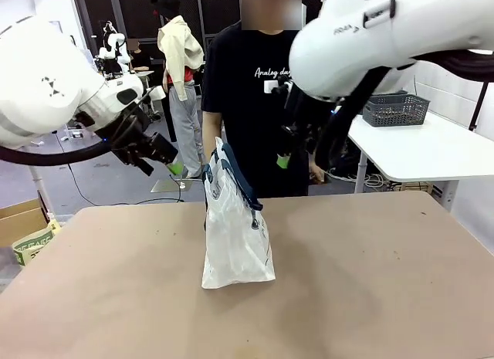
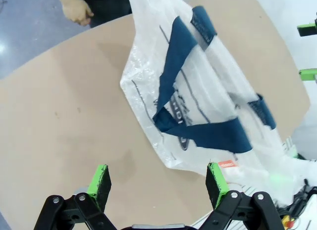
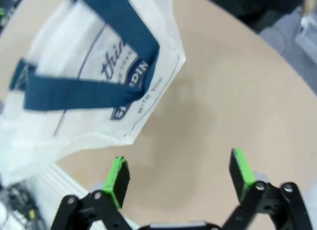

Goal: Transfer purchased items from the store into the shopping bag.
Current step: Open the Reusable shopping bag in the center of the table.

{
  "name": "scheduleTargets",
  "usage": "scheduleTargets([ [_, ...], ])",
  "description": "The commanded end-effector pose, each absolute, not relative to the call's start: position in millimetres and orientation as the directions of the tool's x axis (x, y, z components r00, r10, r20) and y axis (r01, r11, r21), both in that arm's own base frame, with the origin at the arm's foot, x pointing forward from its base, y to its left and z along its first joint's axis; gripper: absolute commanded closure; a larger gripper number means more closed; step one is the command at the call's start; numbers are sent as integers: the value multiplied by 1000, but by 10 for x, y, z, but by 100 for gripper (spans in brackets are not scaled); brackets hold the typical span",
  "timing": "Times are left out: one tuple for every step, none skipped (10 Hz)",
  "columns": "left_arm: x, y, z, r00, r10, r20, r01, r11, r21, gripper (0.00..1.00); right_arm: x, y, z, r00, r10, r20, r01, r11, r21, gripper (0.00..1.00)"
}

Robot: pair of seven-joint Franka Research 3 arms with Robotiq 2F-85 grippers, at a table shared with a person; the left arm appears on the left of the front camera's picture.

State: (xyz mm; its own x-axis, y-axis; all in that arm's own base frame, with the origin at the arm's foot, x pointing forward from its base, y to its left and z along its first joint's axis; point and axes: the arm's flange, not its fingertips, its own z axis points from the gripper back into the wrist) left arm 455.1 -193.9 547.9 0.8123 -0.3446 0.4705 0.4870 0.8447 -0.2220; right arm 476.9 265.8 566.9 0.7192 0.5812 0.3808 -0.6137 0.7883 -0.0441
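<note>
The shopping bag (image 1: 235, 239) stands mid-table (image 1: 386, 282), toward the far edge, just in front of the person (image 1: 255, 89). My left gripper (image 2: 158, 176) and right gripper (image 3: 181, 171) hang on either side of it, both spread and empty. The bag is limp and leaning, so I'd expect a nudge to topple it. Its straps (image 2: 171, 67) drape across the mouth, and I can't judge the opening.

Bright, even light; soft-focus shopping bag (image 3: 64, 47)

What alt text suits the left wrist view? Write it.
A translucent shopping bag with navy handles sits on the table beyond the left gripper, whose green-padded fingers are open and empty. A person's hand shows above.
</note>
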Motion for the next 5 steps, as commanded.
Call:
scheduleTargets([
  [4736, -2023, 5567, 876, -274, 398, 410, 856, -315, 0, 5106, 3060, 5929, 768, 564, 303, -573, 817, -65, 0],
  [4775, -2058, 5568, 887, -272, 373, 404, 849, -341, 0, 5170, 3193, 6011, 769, 577, 275, -582, 810, -70, 0],
  [4840, -2103, 5549, 902, -234, 361, 371, 850, -375, 0, 5277, 3367, 6060, 769, 577, 275, -581, 810, -76, 0],
  [4889, -2134, 5550, 902, -231, 365, 375, 837, -397, 0, 5387, 3526, 6062, 768, 575, 281, -577, 812, -85, 0],
  [4930, -2116, 5585, 902, -202, 382, 372, 811, -451, 0, 5471, 3651, 6069, 763, 580, 285, -586, 807, -72, 0],
])
